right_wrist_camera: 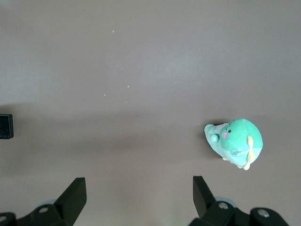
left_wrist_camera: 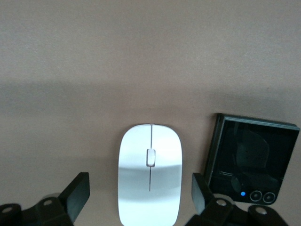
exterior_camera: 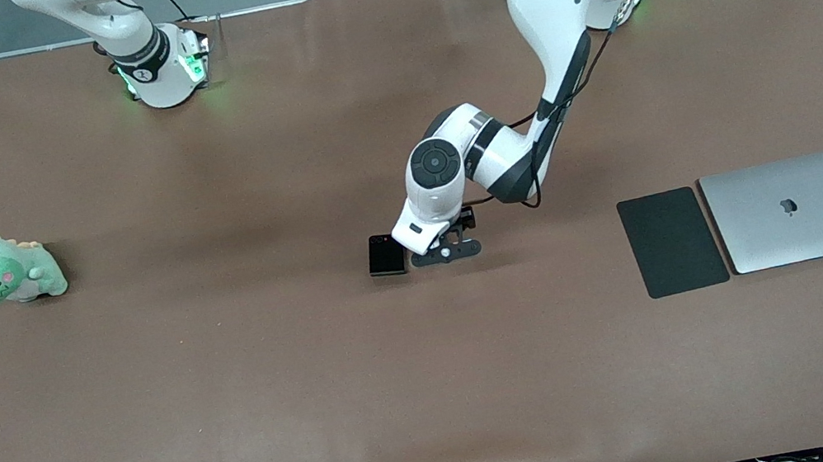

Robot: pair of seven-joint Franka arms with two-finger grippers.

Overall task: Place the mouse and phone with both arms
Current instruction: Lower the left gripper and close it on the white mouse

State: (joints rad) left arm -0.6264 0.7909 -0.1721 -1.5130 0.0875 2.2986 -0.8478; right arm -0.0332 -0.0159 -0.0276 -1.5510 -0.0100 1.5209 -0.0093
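The white mouse (left_wrist_camera: 149,173) lies on the brown table between the fingers of my left gripper (left_wrist_camera: 139,189), which is open and low around it without gripping it. In the front view the left arm's hand (exterior_camera: 432,215) covers the mouse. The black folded phone (exterior_camera: 386,255) lies right beside the mouse, toward the right arm's end; it also shows in the left wrist view (left_wrist_camera: 251,157) with its lenses in one corner. My right gripper (right_wrist_camera: 139,193) is open and empty, up over bare table; its fingers show at the left edge of the front view.
A green dinosaur plush (exterior_camera: 7,269) sits near the right arm's end of the table and shows in the right wrist view (right_wrist_camera: 235,142). A black mouse pad (exterior_camera: 672,242) and a closed silver laptop (exterior_camera: 793,211) lie side by side toward the left arm's end.
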